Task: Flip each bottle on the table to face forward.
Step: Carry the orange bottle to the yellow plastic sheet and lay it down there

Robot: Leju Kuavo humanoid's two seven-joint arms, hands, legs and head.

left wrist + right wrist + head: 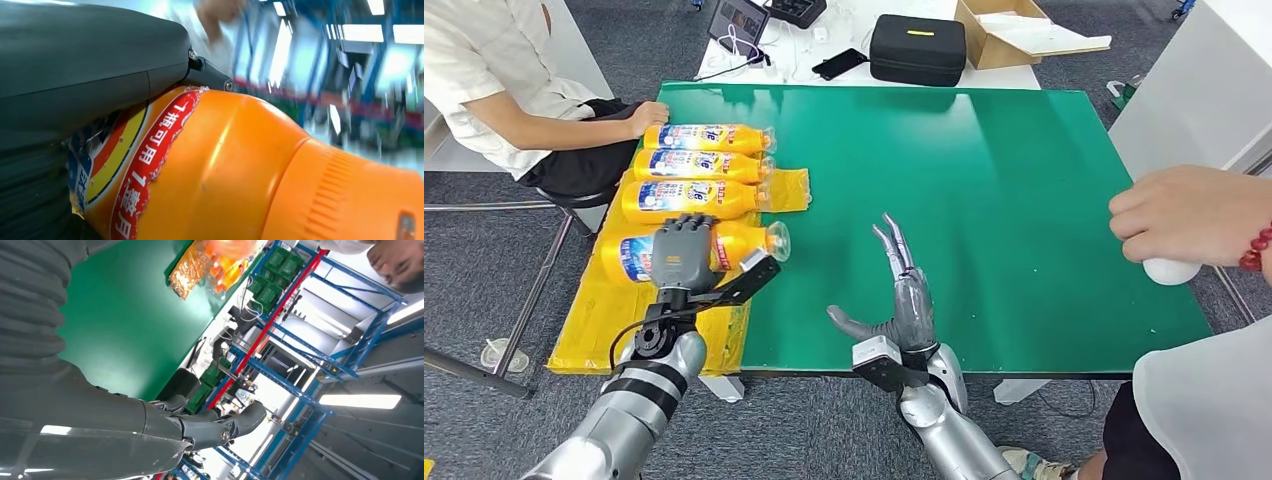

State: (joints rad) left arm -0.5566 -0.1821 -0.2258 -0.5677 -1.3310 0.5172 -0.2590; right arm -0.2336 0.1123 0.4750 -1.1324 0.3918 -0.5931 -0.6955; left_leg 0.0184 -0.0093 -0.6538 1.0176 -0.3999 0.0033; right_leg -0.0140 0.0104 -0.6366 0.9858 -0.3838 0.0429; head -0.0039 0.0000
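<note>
Three orange bottles lay in a row at the green desk's (984,200) left edge, all (694,167) showing their labels, while the left hand (682,252) held a fourth bottle in the air, seemingly the last to turn, and the right hand (904,295) hovered nearby, fingers spread and empty.

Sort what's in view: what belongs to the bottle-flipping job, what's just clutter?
Job:
- nearest bottle, held up in the left hand
- three more yellow bottles lying in a row behind it
- green table
- right hand, open, over the table

Lying about:
- black case
- cardboard box
- phone
- tablet
- yellow sheet under the bottles
</note>
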